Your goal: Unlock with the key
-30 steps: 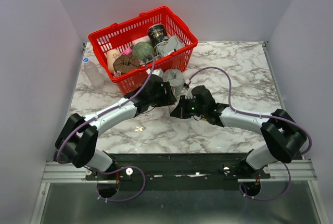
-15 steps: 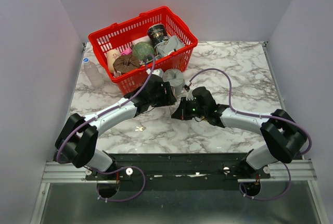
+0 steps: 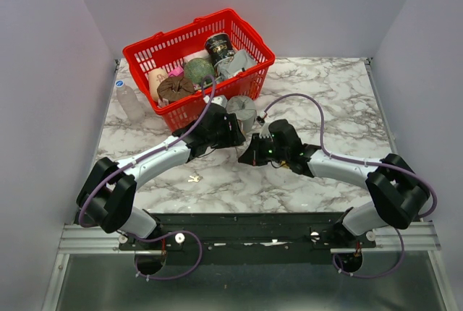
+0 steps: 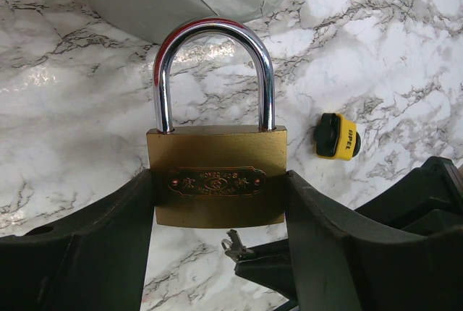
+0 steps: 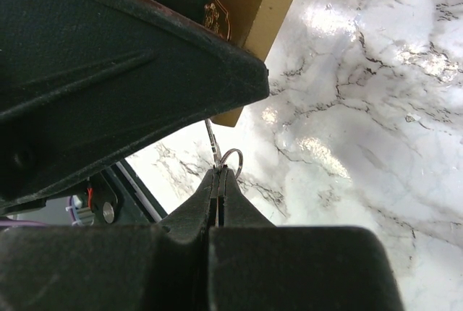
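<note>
A brass padlock (image 4: 217, 181) with a steel shackle (image 4: 213, 36) stands upright between my left gripper's fingers (image 4: 108, 253). The left gripper (image 4: 219, 206) is shut on its body from both sides, well above the marble. My right gripper (image 5: 218, 173) is shut on a small silver key (image 5: 212, 141) with a ring (image 5: 233, 159). The key (image 4: 233, 242) points up at the underside of the padlock (image 5: 257, 3), its tip just short of the bottom face. In the top view both grippers meet mid-table, left gripper (image 3: 230, 136) beside right gripper (image 3: 249, 155).
A red basket (image 3: 246, 72) full of items stands behind the grippers, with a grey round object (image 3: 242, 111) in front of it. A clear bottle (image 3: 130, 101) stands at the left edge. A yellow-black object (image 4: 336, 136) and another small key (image 3: 193, 178) lie on the marble.
The right arm has shifted very slightly near the padlock. Both grips are unchanged.
</note>
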Motion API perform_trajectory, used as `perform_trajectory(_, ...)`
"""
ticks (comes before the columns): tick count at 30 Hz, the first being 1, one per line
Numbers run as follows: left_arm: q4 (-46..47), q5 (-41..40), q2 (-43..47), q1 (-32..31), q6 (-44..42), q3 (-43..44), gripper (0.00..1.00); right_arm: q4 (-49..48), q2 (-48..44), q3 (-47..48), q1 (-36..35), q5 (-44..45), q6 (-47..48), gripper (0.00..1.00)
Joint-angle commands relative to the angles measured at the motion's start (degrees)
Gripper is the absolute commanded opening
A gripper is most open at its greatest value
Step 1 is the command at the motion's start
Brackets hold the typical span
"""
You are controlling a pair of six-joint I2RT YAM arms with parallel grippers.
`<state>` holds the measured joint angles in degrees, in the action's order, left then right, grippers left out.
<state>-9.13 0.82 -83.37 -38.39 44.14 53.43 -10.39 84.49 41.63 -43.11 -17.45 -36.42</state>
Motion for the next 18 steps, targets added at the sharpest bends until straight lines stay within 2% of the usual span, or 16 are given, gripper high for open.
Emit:
perform_trajectory(1,4.3,0.0,2.4,-0.4,-0.1,0.5,0.0,0.6,0.9,1.9,0.2,0.9,0.4,0.01)
perform_trajectory(18,4.4,0.1,2.5,-0.4,-0.1,0.5,0.0,0.7,3.0,2.6,0.3,1.2,-0.1,0.01)
